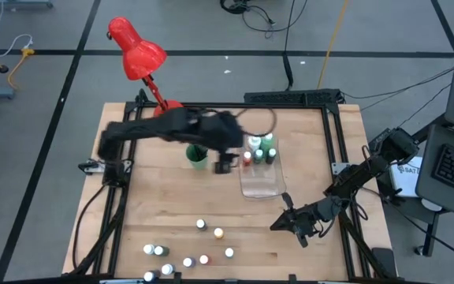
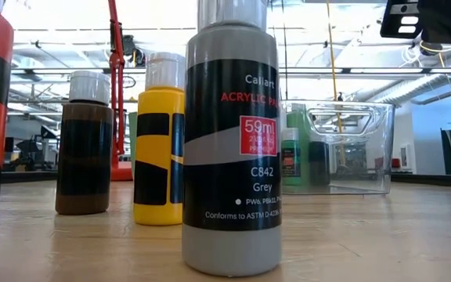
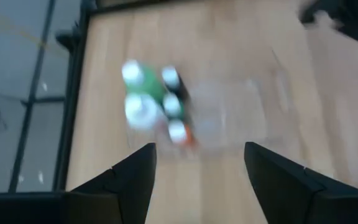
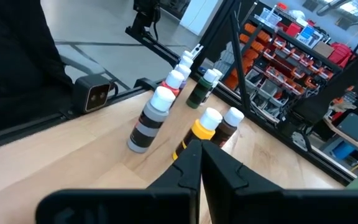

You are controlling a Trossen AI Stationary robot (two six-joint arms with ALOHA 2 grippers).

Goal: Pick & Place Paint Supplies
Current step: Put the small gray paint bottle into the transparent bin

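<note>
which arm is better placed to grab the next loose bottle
Right, probably. The right hand sits low beside the loose bottles at the near edge, fingers closed and empty. The left hand is open by the clear bin, farther off.

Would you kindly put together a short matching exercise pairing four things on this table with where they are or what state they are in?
Things:
1. red desk lamp
2. clear bin
3. left gripper
4. grey bottle

States:
a. open, above the bin's bottles
b. closest to the low camera
c. holds several bottles at one end
d. at the table's far left corner

Pairs: 1-d, 2-c, 3-a, 4-b
</note>
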